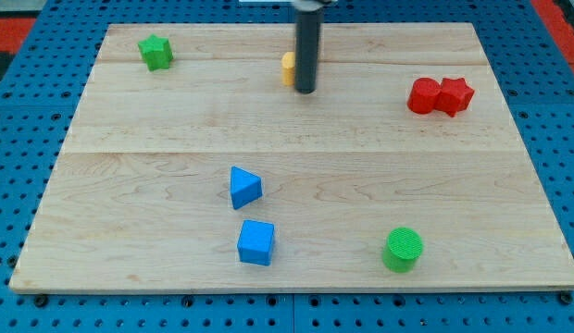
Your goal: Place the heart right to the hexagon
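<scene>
The yellow block (288, 67), likely the heart (mostly hidden), sits at the table (157, 185) top, touching my tip (305, 91) on its right. No gripper exists. It looks light, stiff, slippery; push its left flank toward the red round block

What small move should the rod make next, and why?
Probably bring my tip round to the view's left of the yellow block, likely the heart, its shape half hidden by the rod. The tip now sits at its right, while the red blocks lie far to the right.
</scene>
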Controlling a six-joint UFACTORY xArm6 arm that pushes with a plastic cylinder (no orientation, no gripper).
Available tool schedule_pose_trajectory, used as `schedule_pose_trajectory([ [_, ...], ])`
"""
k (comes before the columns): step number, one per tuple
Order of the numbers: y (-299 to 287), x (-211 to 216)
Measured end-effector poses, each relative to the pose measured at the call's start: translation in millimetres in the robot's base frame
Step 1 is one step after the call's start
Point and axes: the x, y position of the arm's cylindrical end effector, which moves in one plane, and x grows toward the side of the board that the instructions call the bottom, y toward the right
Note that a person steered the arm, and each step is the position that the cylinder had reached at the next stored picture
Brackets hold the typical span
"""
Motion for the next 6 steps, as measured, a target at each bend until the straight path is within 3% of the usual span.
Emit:
schedule_pose_trajectory([
  [1, -62.4, -7.0],
  [2, -25.9, -43.3],
  [4, 139.2, -68.8],
  [5, 172.4, -74.6],
  [6, 168.1, -51.6],
])
